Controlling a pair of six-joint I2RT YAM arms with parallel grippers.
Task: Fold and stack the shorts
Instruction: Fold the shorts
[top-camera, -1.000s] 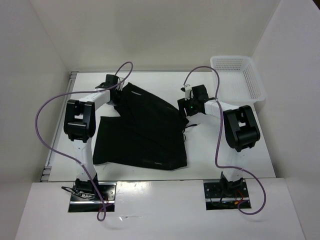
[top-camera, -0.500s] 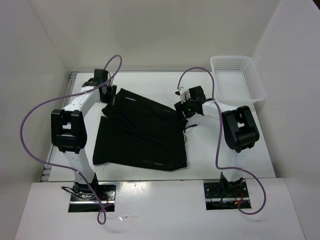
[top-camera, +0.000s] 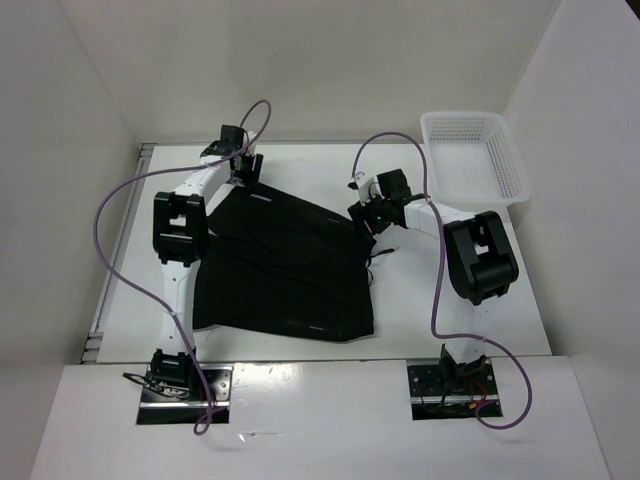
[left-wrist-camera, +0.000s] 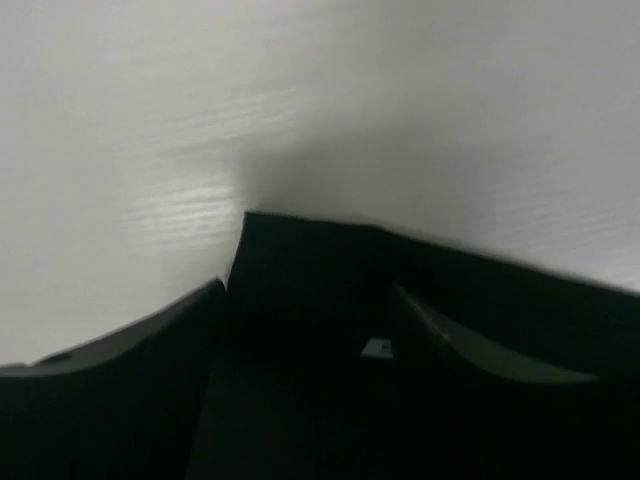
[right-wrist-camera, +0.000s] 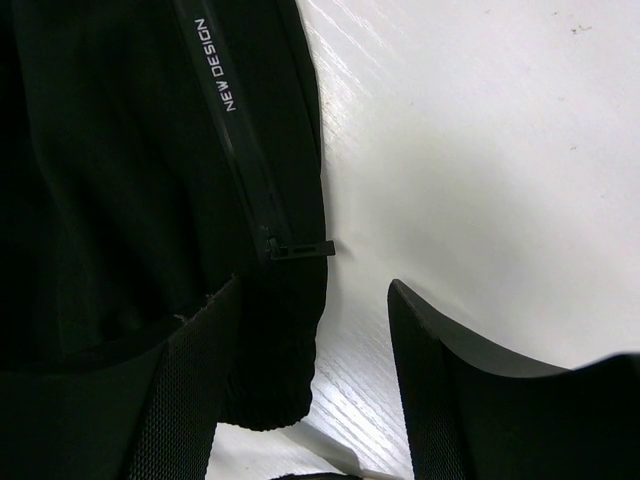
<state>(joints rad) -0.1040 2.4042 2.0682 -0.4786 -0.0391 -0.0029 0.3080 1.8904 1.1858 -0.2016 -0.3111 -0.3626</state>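
Currently the shorts (top-camera: 290, 265) lie spread on the table (top-camera: 420, 300) between the two arms. The black fabric is partly doubled over itself, with one straight edge towards the arm bases.

The left gripper (top-camera: 243, 172) is at the far left corner of the garment. Its wrist view is blurred, but the jaws stand spread. The dark fabric corner (left-wrist-camera: 300, 250) sits low between them, with a small pale tag (left-wrist-camera: 377, 348) showing. Whether either side touches the cloth cannot be told.

The right gripper (top-camera: 365, 218) is at the garment's right edge, its jaws likewise spread and pinching nothing. In its wrist view one finger (right-wrist-camera: 190, 400) overlaps the ribbed hem, while the other finger (right-wrist-camera: 450, 400) is over bare table. A zip pull (right-wrist-camera: 300, 248) and white lettering (right-wrist-camera: 215, 65) reading "NEW DESIGN" run along that edge.

The white mesh basket (top-camera: 475, 155) stands at the far right corner, well apart from the shorts.
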